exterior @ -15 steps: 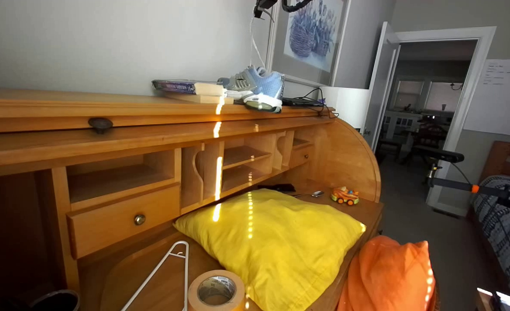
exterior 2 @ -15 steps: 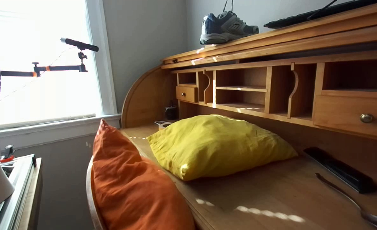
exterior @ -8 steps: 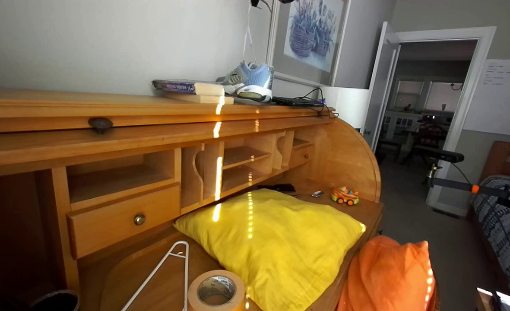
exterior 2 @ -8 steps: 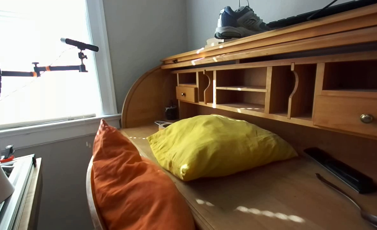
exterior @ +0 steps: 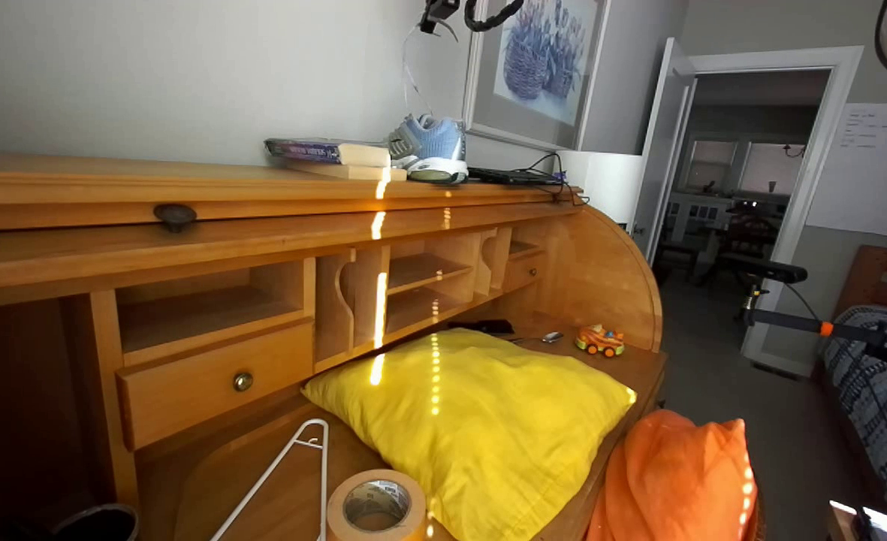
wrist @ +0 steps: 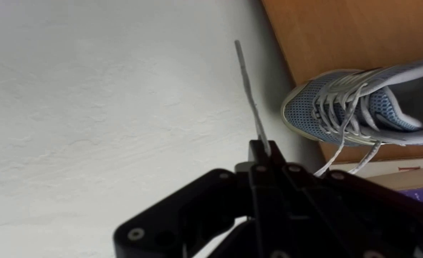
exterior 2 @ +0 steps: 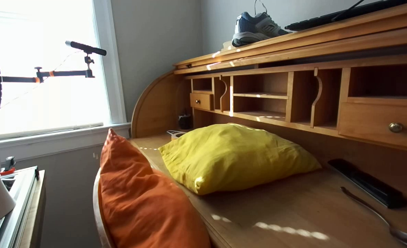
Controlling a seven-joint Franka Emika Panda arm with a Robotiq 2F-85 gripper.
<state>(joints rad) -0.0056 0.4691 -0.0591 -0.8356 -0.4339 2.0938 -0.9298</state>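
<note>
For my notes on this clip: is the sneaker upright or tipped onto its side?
Upright. In both exterior views the sneaker has its sole facing down; the wrist view shows its laces and foot opening.

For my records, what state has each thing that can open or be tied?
Black two-finger pincer: shut on white shoelaces
Blue-grey mesh shoe: untied
Brown wooden rolltop lid: raised
White door: open
Gold-knobbed wooden drawers: closed or nearly
Thick purple book: closed
White-framed window: unclear
</note>
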